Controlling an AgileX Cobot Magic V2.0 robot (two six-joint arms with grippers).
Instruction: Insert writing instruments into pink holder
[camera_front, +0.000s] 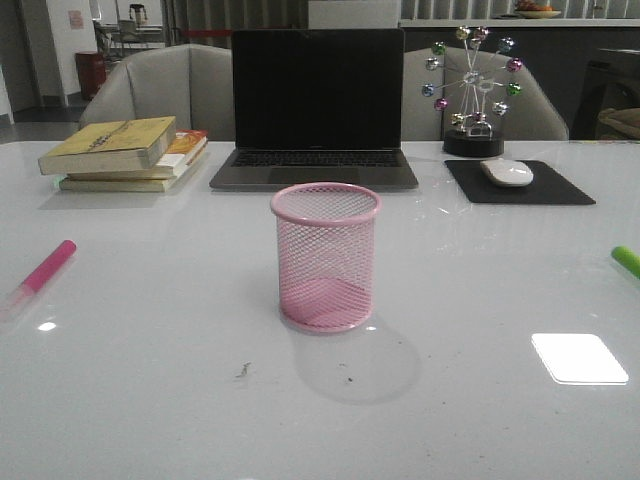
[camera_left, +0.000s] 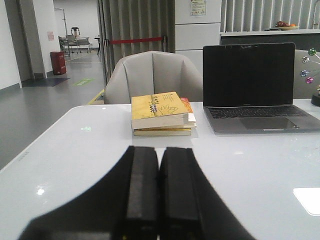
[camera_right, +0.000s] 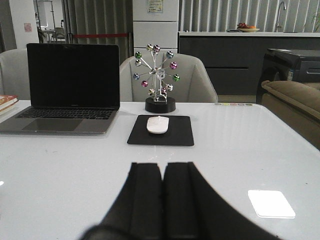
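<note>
Pink mesh holder (camera_front: 326, 257), one pink marker (camera_front: 48, 266), one green marker (camera_front: 626, 260)

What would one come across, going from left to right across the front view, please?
Pink highlighter → stack of books → laptop with the pink holder standing in front of it → ball ornament → mouse on its mouse pad → green highlighter, cut off by the right edge.
</note>
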